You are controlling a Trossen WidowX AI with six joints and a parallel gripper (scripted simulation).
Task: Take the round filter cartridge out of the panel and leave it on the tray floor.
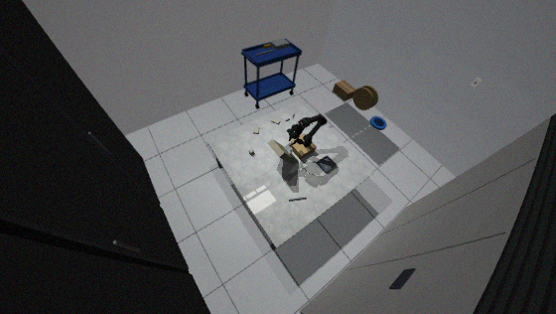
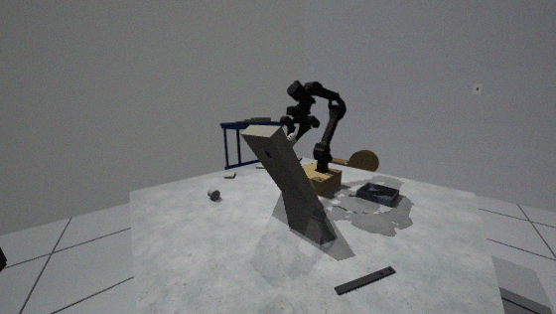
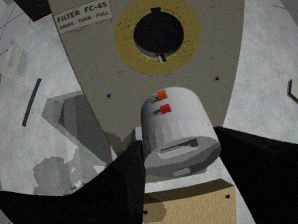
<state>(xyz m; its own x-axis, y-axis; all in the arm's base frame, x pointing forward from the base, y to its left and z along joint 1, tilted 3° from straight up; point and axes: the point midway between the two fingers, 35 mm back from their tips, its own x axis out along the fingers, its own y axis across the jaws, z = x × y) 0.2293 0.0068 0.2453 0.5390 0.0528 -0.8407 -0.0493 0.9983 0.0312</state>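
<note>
The grey-white filter cartridge [image 3: 175, 122] [image 2: 291, 137] is out of the panel. In the wrist view it shows an orange and a red mark on its side and a slot on its near face. My gripper [image 3: 178, 140] is shut on it, one black finger on each side. The tilted beige service panel [image 3: 90, 55] [image 2: 285, 164] stands beyond the cartridge, its round opening [image 3: 158, 35] dark and empty inside a yellow ring. The dark tray [image 2: 375, 199] lies on the table, right of the arm's base; it also shows in the top view [image 1: 328, 171].
A wooden block [image 2: 325, 185] [image 1: 304, 149] carries the arm's base beside the panel. A dark flat bar [image 2: 364, 280] [image 1: 298, 199] lies on the table. A small grey round part [image 2: 213, 195] [image 1: 251, 153] lies left of the panel. A blue cart [image 1: 270, 86] stands behind the table.
</note>
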